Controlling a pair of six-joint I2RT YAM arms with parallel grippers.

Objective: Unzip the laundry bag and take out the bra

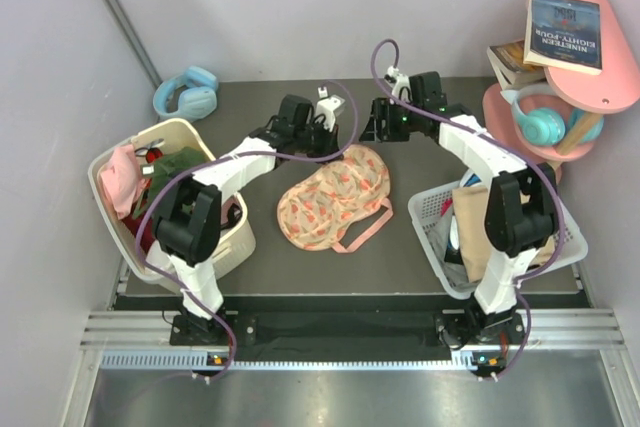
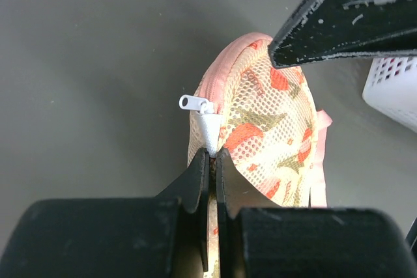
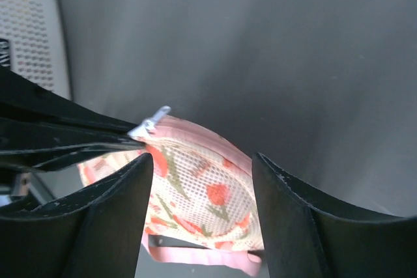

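The laundry bag (image 1: 335, 197), cream-peach mesh with orange print and a pink loop strap, lies mid-table. My left gripper (image 1: 340, 144) is at its far edge, shut on the white fabric tab at the zip's end (image 2: 207, 133). The left wrist view shows the jaws (image 2: 213, 154) pinching the fabric tab just below the slider, and the slider (image 2: 193, 102) sitting on the pink zip trim of the raised lobe (image 2: 273, 135). My right gripper (image 1: 368, 140) is open, and its jaws (image 3: 202, 161) straddle the same lobe (image 3: 195, 193) without touching it. The bag looks shut. The bra is hidden.
A white basket (image 1: 235, 237) with pink and green clothes stands at the left. Another white basket (image 1: 428, 217) holding brown items stands at the right. Blue headphones (image 1: 187, 94) lie at the back left. A pink shelf (image 1: 600, 97) with books and teal headphones stands at the back right.
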